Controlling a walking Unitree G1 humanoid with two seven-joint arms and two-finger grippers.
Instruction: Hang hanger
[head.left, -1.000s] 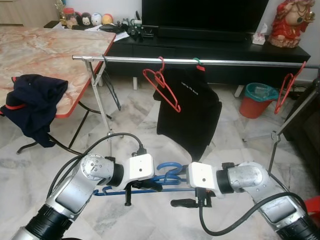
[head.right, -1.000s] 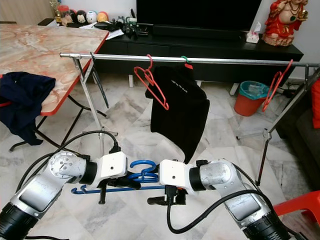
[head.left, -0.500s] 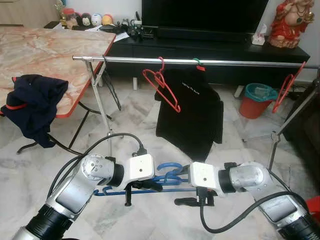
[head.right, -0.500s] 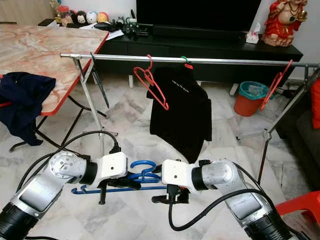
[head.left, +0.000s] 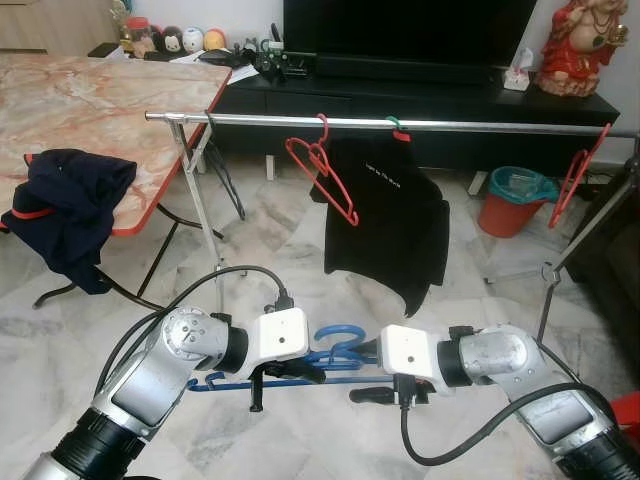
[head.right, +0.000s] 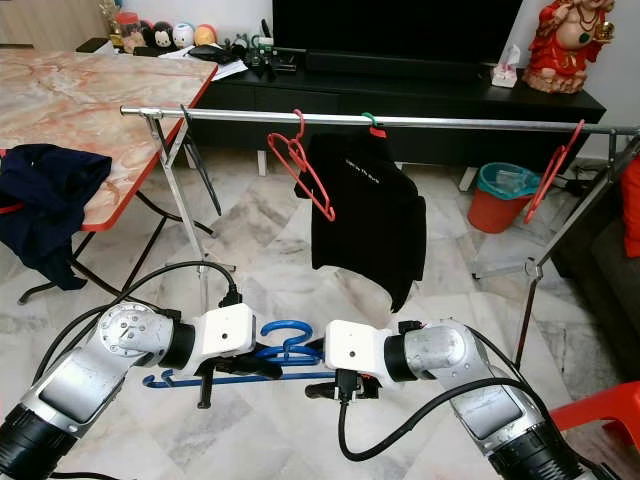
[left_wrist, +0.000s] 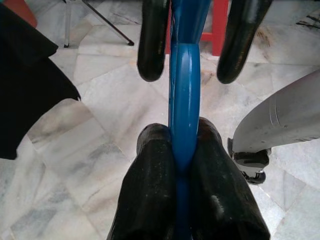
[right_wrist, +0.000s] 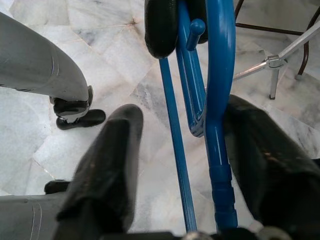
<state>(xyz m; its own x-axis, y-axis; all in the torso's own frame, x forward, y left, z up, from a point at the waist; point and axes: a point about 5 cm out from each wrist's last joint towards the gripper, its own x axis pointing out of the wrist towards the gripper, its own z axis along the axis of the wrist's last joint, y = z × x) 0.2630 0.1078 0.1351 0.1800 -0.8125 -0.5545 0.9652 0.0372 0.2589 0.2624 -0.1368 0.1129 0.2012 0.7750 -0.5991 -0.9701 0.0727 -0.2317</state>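
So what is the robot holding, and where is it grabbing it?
The left tool is pinching the blue hanger on its arm. The right tool sits open around the hanger, not squeezing it.

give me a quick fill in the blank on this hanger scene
The left gripper is shut on a ____ hanger.
The right gripper is ____, fingers either side of the hanger.
A ____ shirt hangs on the rail.
The empty hangers on the rail are ____.

Missing words: blue; open; black; red
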